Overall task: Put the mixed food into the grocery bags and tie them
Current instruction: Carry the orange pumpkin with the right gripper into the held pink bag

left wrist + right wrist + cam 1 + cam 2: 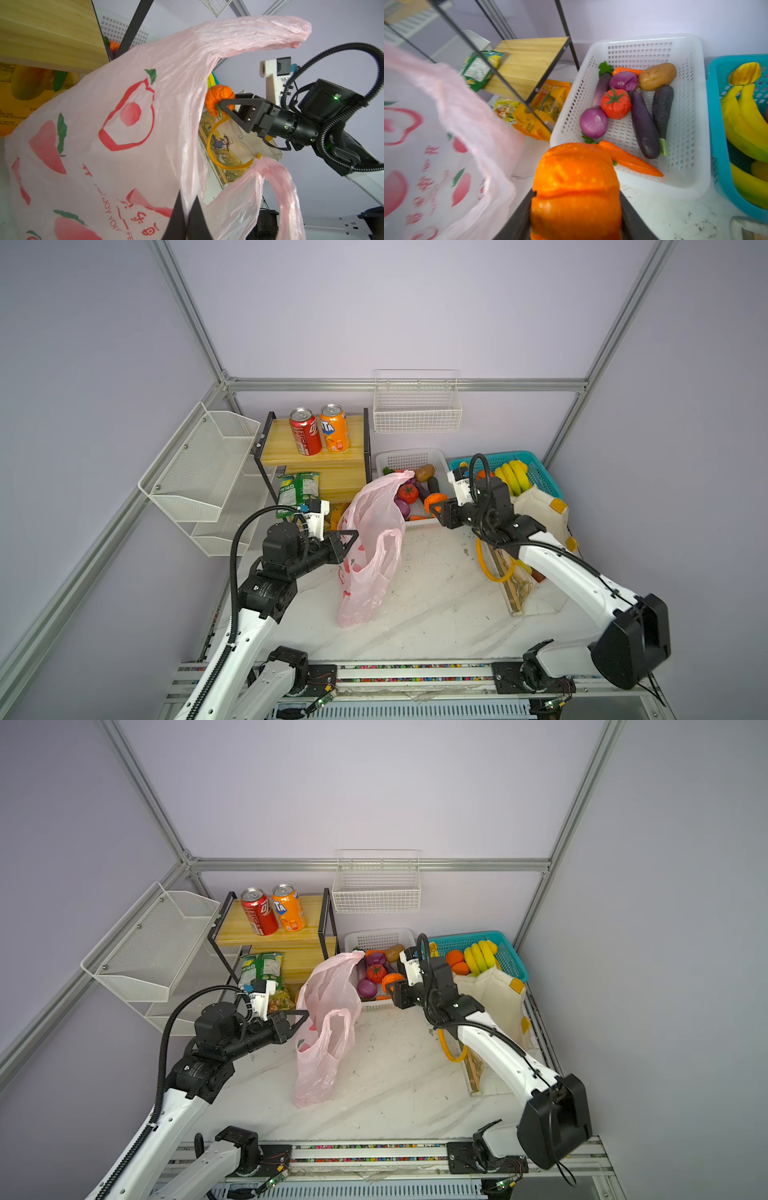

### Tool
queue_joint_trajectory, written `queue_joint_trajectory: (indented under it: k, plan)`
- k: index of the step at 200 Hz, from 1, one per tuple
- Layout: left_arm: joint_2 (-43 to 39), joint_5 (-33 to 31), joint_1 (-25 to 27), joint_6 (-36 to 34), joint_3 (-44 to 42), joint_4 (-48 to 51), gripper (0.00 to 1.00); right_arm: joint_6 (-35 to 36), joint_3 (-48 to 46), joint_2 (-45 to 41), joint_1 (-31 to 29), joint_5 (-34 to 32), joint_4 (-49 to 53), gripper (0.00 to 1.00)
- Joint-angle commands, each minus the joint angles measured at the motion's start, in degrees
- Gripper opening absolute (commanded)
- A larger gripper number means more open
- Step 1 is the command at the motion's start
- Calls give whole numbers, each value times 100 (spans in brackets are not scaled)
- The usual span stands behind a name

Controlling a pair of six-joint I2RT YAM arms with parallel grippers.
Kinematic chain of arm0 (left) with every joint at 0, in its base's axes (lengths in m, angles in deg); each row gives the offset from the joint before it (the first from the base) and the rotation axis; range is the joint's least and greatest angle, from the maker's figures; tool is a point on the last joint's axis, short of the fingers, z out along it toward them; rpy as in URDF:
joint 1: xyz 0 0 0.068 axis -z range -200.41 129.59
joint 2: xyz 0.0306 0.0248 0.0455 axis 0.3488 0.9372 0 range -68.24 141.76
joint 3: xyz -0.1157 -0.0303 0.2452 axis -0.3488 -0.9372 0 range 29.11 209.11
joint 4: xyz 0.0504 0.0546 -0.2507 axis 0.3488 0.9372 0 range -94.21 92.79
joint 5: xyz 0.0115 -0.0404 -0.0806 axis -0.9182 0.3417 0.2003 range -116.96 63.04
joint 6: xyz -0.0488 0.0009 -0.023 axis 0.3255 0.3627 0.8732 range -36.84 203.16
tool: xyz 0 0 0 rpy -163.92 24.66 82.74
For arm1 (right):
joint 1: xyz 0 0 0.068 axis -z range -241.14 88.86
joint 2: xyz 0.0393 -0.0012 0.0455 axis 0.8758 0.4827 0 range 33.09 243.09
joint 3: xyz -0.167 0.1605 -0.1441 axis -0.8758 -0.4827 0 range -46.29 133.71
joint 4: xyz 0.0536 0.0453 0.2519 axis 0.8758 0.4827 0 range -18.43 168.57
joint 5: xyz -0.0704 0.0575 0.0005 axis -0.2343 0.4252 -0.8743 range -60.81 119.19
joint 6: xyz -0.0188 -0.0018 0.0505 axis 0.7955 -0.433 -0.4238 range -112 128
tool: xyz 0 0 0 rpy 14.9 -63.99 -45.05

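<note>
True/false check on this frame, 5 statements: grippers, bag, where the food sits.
1. The right gripper holds the orange pumpkin. True.
2. The left gripper is open, clear of the pink plastic bag. False: it is shut on the bag's rim.
3. The red soda can is inside the pink bag. False: it stands on the wooden shelf beside the orange soda can.
4. The toy tomato lies in the white basket. True.
5. The bananas lie in the white basket. False: they are in the teal basket.
</note>
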Motion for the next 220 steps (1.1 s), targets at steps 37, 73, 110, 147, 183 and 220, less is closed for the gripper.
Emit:
queue_joint_trajectory:
  k: [37, 73, 110, 147, 183, 220]
  plan:
    - [-2, 616, -14, -11, -193, -454, 0, -108, -185, -346, -1139, 1280, -859, 44]
    - [69, 1018, -1, 14, -180, -497, 0, 47, 48, 215, -1233, 1519, -1079, 44]
    - [169, 1503, 96, 54, -201, -663, 0, 359, -244, 540, -1362, 1700, -1212, 46]
    - [297, 1740, 165, 116, -298, -951, 0, 572, -560, 525, -1456, 1198, -1178, 46]
    - [495, 1801, 366, 275, -342, -1193, 0, 1033, -689, 843, -1891, 614, -1018, 51]
    - [643, 1681, 478, 466, -546, -1501, 0, 497, -925, 1220, -1977, -83, -1653, 56]
